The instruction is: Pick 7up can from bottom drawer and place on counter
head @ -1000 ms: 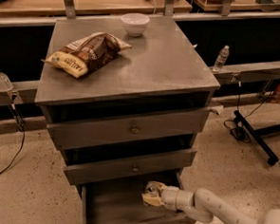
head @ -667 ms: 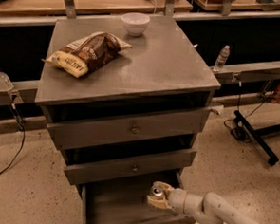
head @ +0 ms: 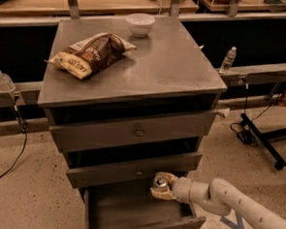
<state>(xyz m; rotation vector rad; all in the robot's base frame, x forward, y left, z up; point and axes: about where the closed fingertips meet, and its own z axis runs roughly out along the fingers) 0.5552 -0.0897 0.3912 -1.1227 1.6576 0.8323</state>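
The 7up can point(head: 160, 182) shows its silvery top with pull tab, held in my gripper point(head: 161, 187) just above the open bottom drawer point(head: 132, 210), at its right back part under the middle drawer's front. The gripper is shut on the can; my white arm point(head: 230, 204) reaches in from the lower right. The counter point(head: 165, 64), the brushed grey top of the cabinet, is well above the gripper.
On the counter lie a brown snack bag point(head: 91, 53) at the left and a white bowl point(head: 140, 24) at the back. Two knobbed drawers point(head: 139, 132) stand slightly open above the can. A water bottle point(head: 228, 60) stands on the rail to the right.
The gripper with the can has risen a little and drawn back slightly toward the drawer's front right. Nothing else has moved.
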